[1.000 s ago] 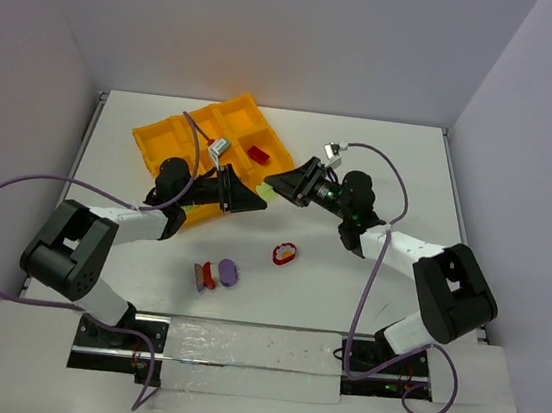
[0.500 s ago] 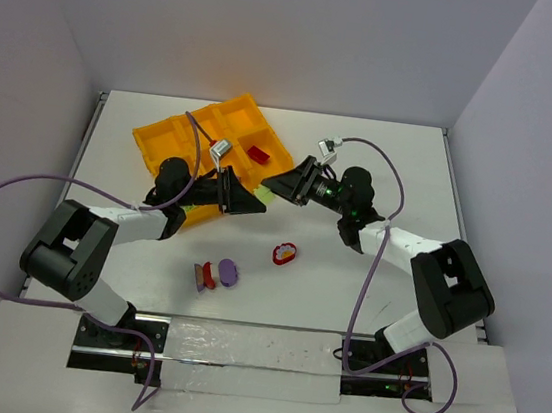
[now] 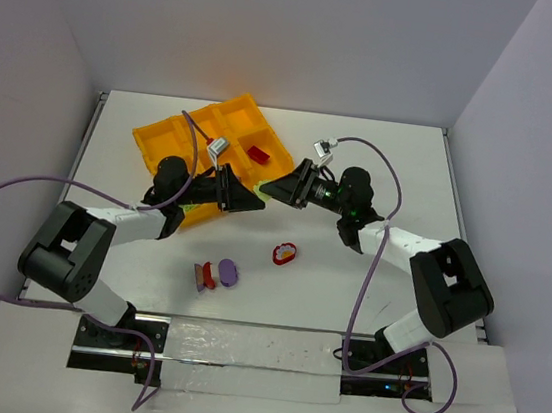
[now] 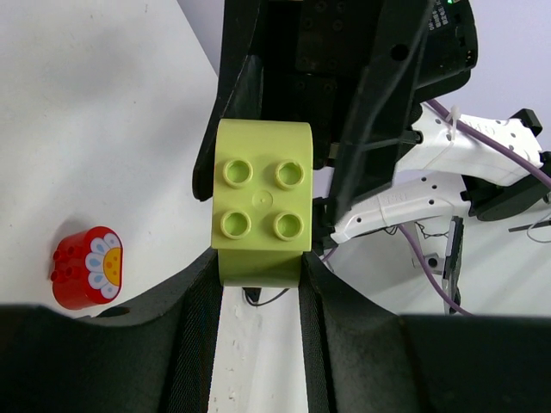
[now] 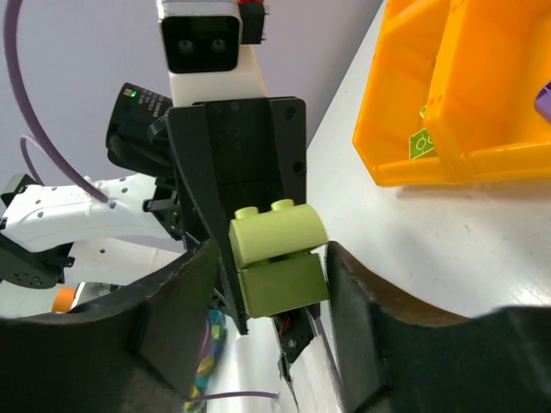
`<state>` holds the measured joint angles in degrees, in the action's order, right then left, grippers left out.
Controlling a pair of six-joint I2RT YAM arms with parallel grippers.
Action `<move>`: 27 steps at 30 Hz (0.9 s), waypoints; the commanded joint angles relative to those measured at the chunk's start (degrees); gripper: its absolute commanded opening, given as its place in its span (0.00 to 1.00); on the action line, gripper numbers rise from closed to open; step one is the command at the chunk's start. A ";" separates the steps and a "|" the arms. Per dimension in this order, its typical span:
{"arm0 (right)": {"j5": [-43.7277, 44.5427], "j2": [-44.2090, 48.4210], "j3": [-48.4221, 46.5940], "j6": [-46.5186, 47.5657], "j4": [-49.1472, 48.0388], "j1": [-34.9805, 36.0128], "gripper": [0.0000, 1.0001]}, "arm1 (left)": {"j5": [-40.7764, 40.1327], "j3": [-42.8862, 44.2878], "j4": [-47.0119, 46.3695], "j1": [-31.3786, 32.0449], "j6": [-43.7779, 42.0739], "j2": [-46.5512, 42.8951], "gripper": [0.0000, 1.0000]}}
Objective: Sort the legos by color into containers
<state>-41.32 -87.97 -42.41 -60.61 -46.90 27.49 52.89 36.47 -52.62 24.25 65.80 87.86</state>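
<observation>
My left end effector [image 4: 258, 274] clamps a green brick [image 4: 262, 198], likely light and stiff, by its flat sides, at four o'clock of the tray [image 3: 148, 142]; I cannot tell whether the right end effector [image 5: 274, 258] is gripping.

Arms angled inward, left gripper [image 3: 254, 201] clamped, right gripper [image 3: 272, 190] slightly parted

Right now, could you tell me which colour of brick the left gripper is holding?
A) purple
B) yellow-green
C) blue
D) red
B: in the left wrist view a yellow-green brick with four studs showing is pinched between the fingers of the left gripper.
</observation>
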 commanded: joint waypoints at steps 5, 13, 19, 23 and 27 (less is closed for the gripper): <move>-1.18 -0.33 -1.67 0.27 -2.79 0.20 0.39 | -0.24 2.38 -1.22 -0.29 -1.20 -2.16 0.00; -1.89 -1.91 -3.22 -2.26 -5.68 0.29 0.42 | 0.67 1.91 -1.58 -0.25 -1.05 -2.19 0.00; -2.24 -2.70 -4.29 -2.58 -5.90 0.38 0.51 | 1.13 2.01 -1.68 -0.25 -1.02 -2.25 0.00; -2.42 -3.14 -4.49 -2.73 -6.01 0.38 0.53 | 1.26 2.05 -1.79 -0.25 -0.96 -2.28 0.00; -2.36 -3.69 -4.77 -2.97 -6.21 0.46 0.54 | 1.61 1.72 -2.27 -0.25 -0.71 -2.38 0.00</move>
<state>-42.80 -90.81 -44.35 -63.10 -49.42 27.58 53.02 36.53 -52.51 23.90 65.80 87.05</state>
